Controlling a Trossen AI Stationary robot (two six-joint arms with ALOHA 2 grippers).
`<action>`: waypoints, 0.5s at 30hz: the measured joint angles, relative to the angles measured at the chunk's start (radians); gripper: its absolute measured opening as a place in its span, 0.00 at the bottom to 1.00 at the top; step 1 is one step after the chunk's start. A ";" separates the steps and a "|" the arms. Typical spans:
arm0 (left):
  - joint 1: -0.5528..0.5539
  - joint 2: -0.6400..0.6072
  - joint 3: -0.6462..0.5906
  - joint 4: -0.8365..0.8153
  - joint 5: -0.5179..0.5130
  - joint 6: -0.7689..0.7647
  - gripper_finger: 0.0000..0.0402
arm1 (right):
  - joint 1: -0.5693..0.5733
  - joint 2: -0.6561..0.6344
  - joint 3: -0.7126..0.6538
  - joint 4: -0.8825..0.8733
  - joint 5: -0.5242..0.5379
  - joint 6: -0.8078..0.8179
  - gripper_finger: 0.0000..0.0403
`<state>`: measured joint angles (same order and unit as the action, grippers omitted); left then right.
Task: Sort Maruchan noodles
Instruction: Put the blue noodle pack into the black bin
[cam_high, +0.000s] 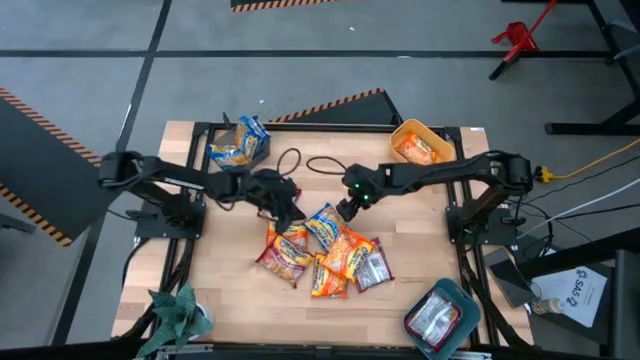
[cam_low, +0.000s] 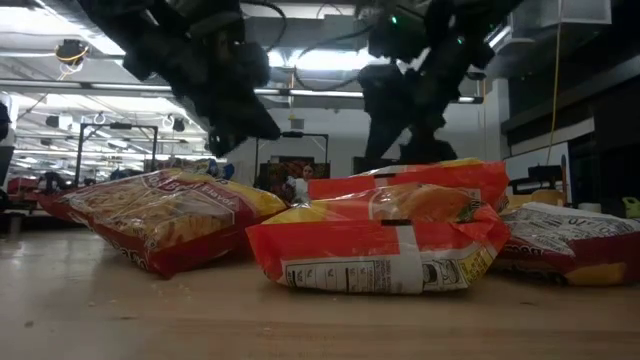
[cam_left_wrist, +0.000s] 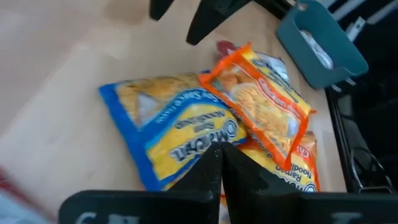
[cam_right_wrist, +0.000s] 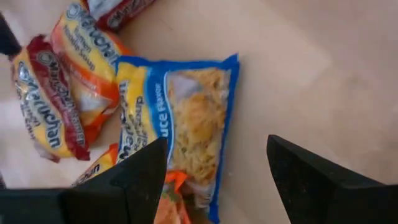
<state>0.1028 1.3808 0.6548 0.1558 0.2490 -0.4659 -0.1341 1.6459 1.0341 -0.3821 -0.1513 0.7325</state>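
A heap of Maruchan noodles lies mid-table: a blue-and-yellow packet (cam_high: 322, 225) (cam_left_wrist: 174, 134) (cam_right_wrist: 186, 118), orange ones (cam_high: 345, 250) (cam_low: 385, 235), a dark red one (cam_high: 283, 258) (cam_low: 165, 215) and a silver one (cam_high: 373, 268). My left gripper (cam_high: 290, 215) (cam_left_wrist: 221, 158) is shut and hangs at the heap's far left, its tips pointing over the blue packet's edge. My right gripper (cam_high: 347, 208) (cam_right_wrist: 217, 155) is open above the blue packet's far end, one finger to either side, with nothing between them.
A bin with blue packets (cam_high: 240, 143) stands at the far left and a yellow bin (cam_high: 418, 143) with an orange packet at the far right. A teal bin (cam_high: 440, 318) (cam_left_wrist: 323, 37) holding a silver packet is at the near right. Cables (cam_high: 300, 160) lie beyond the heap.
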 joint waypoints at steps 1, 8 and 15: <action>-0.001 0.023 0.000 0.027 0.007 -0.003 0.00 | 0.001 0.000 -0.025 0.027 -0.012 0.012 0.64; -0.002 0.172 0.001 0.137 0.041 -0.030 0.00 | 0.003 0.000 -0.130 0.154 -0.025 0.035 0.64; -0.034 0.294 0.001 0.178 0.021 -0.050 0.00 | 0.004 0.000 -0.136 0.189 -0.025 -0.014 0.64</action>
<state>0.0690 1.6750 0.6556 0.3337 0.2697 -0.5162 -0.1303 1.6463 0.8984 -0.1931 -0.1768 0.7185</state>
